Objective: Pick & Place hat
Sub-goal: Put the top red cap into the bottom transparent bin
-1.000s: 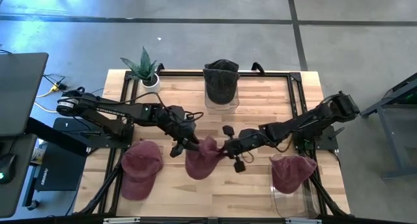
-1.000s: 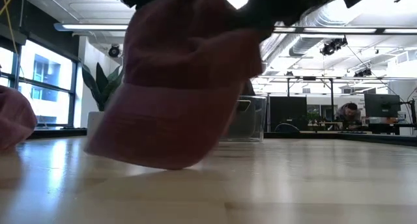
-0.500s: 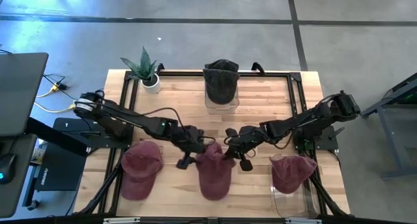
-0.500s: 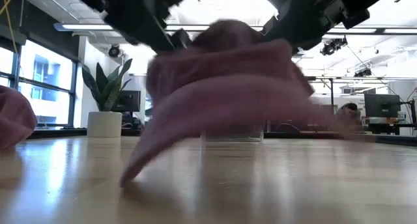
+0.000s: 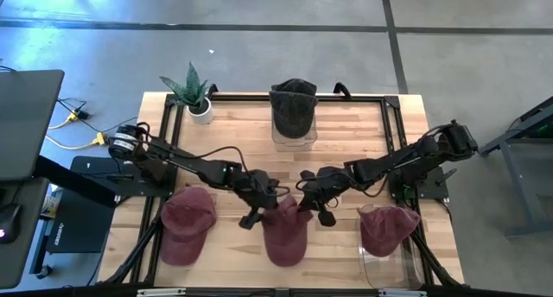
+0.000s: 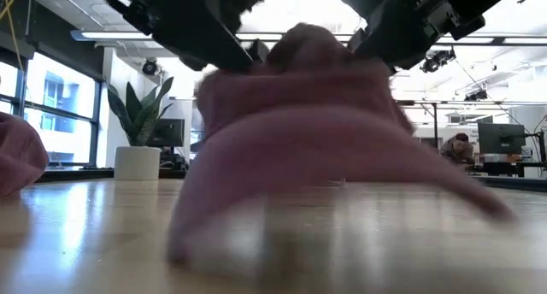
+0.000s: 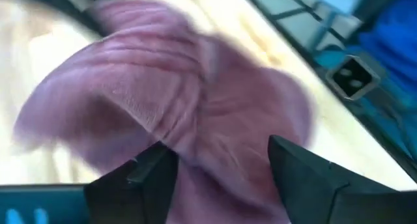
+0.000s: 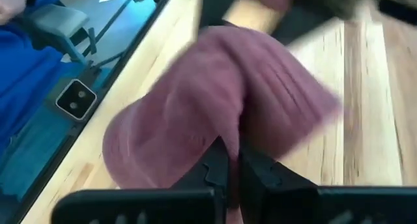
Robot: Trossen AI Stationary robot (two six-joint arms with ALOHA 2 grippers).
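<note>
hat: held above the surface, front centre, between both arms
left gripper: fingers apart, straddling the crown
right gripper: pinched on hat fabric
risk: lifting while pinched drags the hat askew

One camera hangs overhead, looking straight down on the whole surface. Another sits at surface level, facing the room, with the hat close before it. Each wrist camera looks past its own fingers at that hat from very near. All four share it.
</note>
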